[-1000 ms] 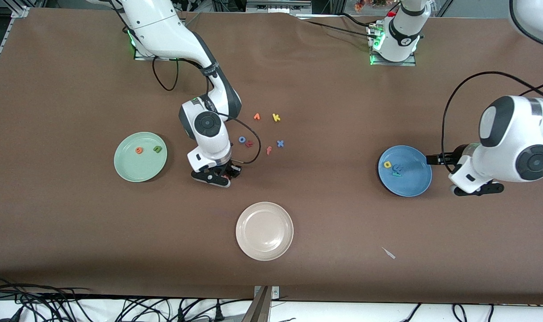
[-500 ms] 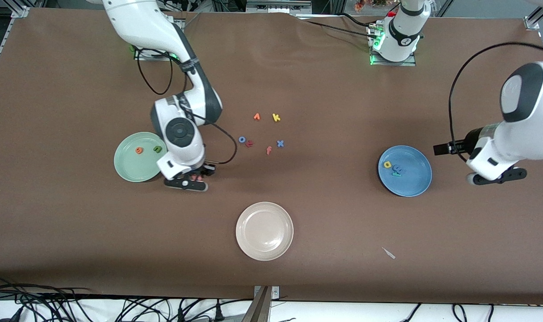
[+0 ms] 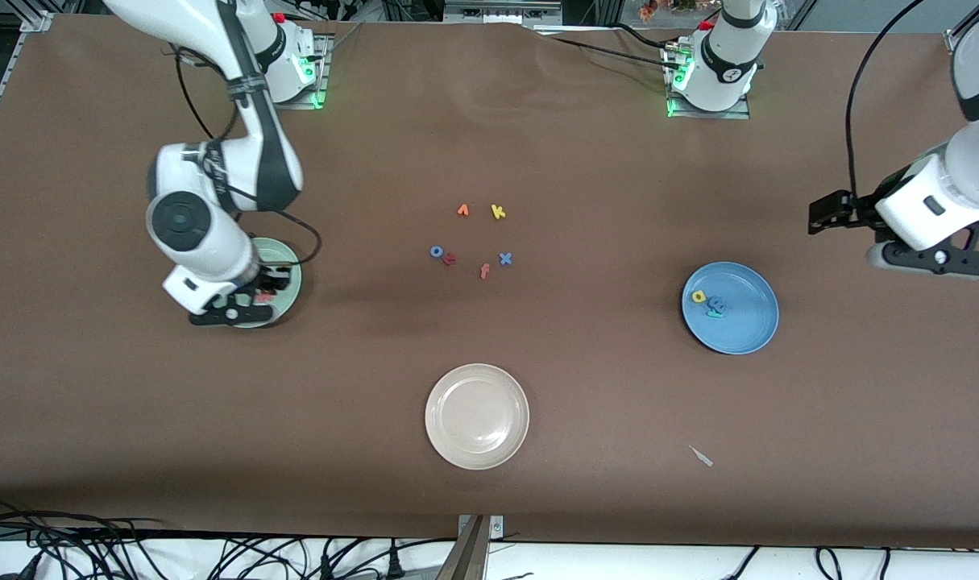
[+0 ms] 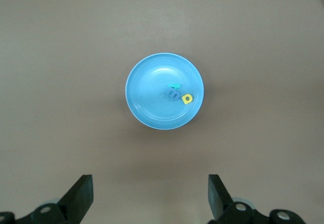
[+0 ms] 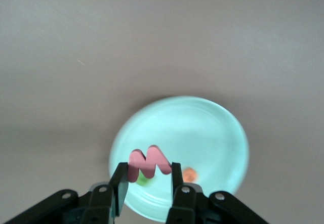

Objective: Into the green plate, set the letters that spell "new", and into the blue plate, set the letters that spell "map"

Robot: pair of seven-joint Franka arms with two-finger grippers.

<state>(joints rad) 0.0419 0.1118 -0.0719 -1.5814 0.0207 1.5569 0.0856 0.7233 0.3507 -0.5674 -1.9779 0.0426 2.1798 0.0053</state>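
Observation:
The salmon-red w [image 5: 148, 162] is pinched upright in my right gripper [image 5: 148, 176], which is shut on it above the pale green plate [image 5: 197, 128]. In that plate lie the orange e [image 5: 190, 174] and the green n [image 5: 144, 181], the n partly hidden by the w. In the front view the right gripper [image 3: 251, 302] covers most of the green plate [image 3: 290, 282]. The blue plate [image 3: 747, 322] holds the yellow a [image 3: 698, 296], blue m [image 3: 719, 304] and teal p [image 3: 715, 312]. My left gripper [image 3: 936, 263] hangs open and empty beside the blue plate [image 4: 152, 102], toward the left arm's end.
A beige-white plate [image 3: 477, 416] sits near the front camera at mid-table. Loose letters lie in the middle: an orange v shape [image 3: 462, 210], yellow k [image 3: 498, 212], blue o [image 3: 437, 251], a dark red letter [image 3: 450, 258], orange f [image 3: 484, 271], blue x [image 3: 505, 258]. A small white scrap [image 3: 702, 457] lies on the cloth.
My right gripper carried the w from beside the loose letters to above the green plate. The left arm pulled away from the blue plate toward its own end of the table.

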